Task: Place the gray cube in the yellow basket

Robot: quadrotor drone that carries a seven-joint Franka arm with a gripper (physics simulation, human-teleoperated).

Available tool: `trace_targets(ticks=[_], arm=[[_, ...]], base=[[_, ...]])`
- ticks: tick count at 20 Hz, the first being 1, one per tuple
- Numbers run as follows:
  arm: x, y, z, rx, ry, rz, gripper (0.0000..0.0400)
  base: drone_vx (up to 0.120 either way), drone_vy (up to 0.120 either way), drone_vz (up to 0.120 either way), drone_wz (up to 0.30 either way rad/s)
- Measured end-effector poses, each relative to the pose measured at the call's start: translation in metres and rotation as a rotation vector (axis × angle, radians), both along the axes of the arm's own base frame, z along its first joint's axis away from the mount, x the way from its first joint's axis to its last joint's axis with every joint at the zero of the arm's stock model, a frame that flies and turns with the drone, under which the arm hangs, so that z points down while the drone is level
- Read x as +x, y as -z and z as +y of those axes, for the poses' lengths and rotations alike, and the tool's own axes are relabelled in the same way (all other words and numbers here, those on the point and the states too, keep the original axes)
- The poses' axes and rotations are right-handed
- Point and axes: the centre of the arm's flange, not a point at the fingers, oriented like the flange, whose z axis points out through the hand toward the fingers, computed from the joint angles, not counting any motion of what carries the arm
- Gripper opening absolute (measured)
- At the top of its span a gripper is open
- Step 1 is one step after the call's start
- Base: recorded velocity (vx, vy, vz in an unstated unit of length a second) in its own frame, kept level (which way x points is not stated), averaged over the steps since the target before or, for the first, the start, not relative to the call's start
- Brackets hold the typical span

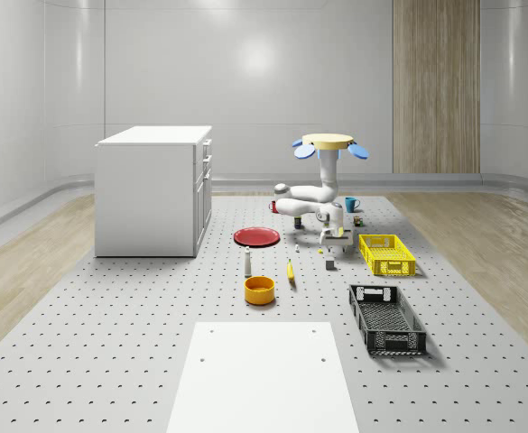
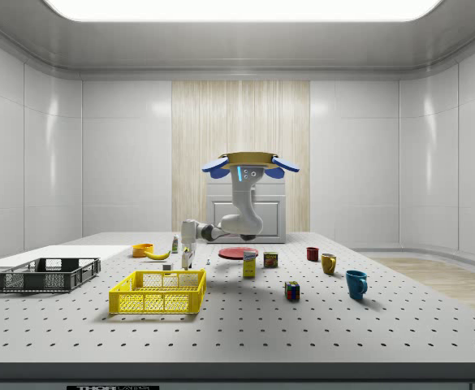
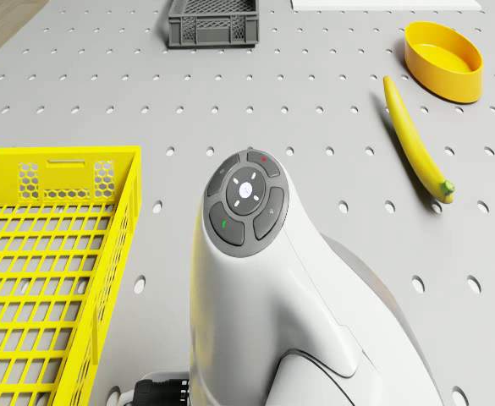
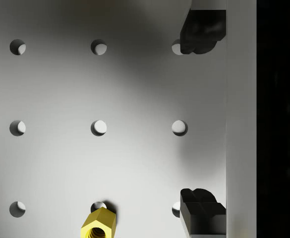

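Observation:
The gray cube (image 1: 330, 264) sits on the perforated table just left of the yellow basket (image 1: 386, 253) in the whole-scene view. From the side, the small cube (image 2: 166, 266) lies behind the yellow basket (image 2: 158, 291). My drone (image 1: 327, 142) hovers above the table, its arm bent down. My gripper (image 1: 332, 249) hangs low just behind the cube, pointing at the table. In the wrist view the gripper (image 4: 202, 121) is open, its dark fingertips (image 4: 199, 29) wide apart over bare table. A gray strip (image 4: 241, 119) runs along the fingertips; I cannot tell whether it is the cube.
A black basket (image 1: 387, 317), orange bowl (image 1: 259, 290), banana (image 1: 291, 271), white bottle (image 1: 247, 262) and red plate (image 1: 256, 236) lie around. A white cabinet (image 1: 155, 189) stands at the left. A blue mug (image 1: 351, 204) is behind. A yellow nut (image 4: 99, 225) lies near the gripper.

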Motion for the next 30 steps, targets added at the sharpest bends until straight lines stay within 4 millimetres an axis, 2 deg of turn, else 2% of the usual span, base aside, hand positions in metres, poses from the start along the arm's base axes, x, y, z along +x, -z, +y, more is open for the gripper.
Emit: trace_targets(ticks=[3,14,16,30], arm=[[0.0,0.0,0.0,0.0,0.0,0.0,0.04],[0.0,0.0,0.0,0.0,0.0,0.0,0.04],[0.0,0.0,0.0,0.0,0.0,0.0,0.04],[0.0,0.0,0.0,0.0,0.0,0.0,0.04]], base=[[0.0,-0.027,0.0,0.0],[0.0,-0.116,0.0,0.0],[0.02,0.0,0.0,0.0],[0.109,0.02,0.0,0.0]])
